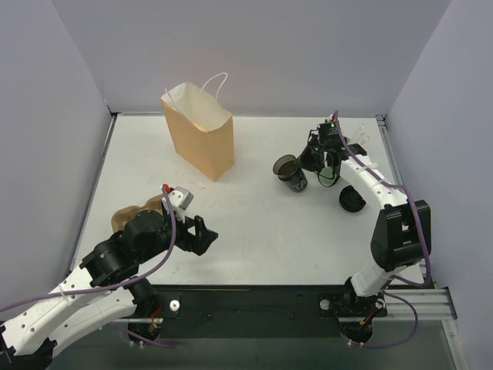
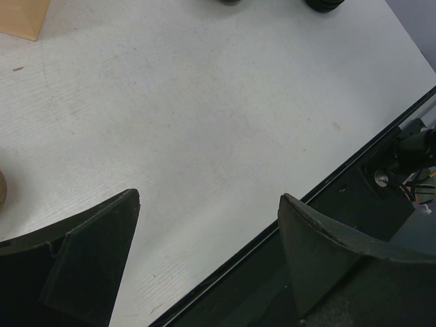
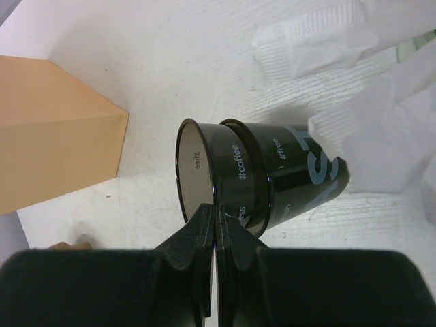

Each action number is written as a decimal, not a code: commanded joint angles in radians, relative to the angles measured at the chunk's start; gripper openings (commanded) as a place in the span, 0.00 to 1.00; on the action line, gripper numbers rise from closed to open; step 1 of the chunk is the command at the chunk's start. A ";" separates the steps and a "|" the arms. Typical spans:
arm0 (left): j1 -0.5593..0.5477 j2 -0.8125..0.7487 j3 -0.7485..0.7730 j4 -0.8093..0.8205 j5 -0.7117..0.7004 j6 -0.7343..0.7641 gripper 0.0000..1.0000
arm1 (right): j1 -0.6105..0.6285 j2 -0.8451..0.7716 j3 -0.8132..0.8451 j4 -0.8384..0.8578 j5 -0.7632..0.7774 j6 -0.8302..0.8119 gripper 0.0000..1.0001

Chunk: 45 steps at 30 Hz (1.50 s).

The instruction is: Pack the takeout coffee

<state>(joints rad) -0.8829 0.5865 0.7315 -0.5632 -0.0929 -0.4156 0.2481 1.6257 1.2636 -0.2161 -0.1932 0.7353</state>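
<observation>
A tan paper bag [image 1: 199,142] stands upright at the back left of the table [image 1: 262,223], well apart from the coffee cup [image 1: 291,173]. The cup is tilted at the right side, its open mouth turned toward the bag. A round black lid [image 1: 352,200] lies on the table near it to the right, beside the right arm. A brown pulp tray [image 1: 127,216] sits near the left edge, partly hidden by the left arm. The right gripper [image 3: 215,216] has its fingers pressed together on the cup's rim, pinching the wall. The left gripper [image 2: 208,201] hangs wide open above the table, holding nothing. The tabletop is white, enclosed on three sides by pale lavender panels [image 1: 269,46].
</observation>
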 commanded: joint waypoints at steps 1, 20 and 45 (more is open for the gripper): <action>-0.007 0.006 0.019 0.039 0.013 -0.011 0.93 | -0.009 -0.032 -0.006 0.034 -0.046 0.022 0.00; -0.007 0.010 0.017 0.037 0.009 -0.015 0.93 | -0.104 -0.133 -0.093 0.083 -0.117 0.032 0.00; -0.007 0.024 0.029 0.016 -0.011 -0.015 0.93 | -0.135 -0.266 -0.044 0.023 -0.190 0.032 0.00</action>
<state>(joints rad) -0.8829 0.6167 0.7315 -0.5644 -0.0933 -0.4274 0.1154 1.4197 1.1728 -0.1802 -0.3435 0.7597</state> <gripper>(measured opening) 0.925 0.037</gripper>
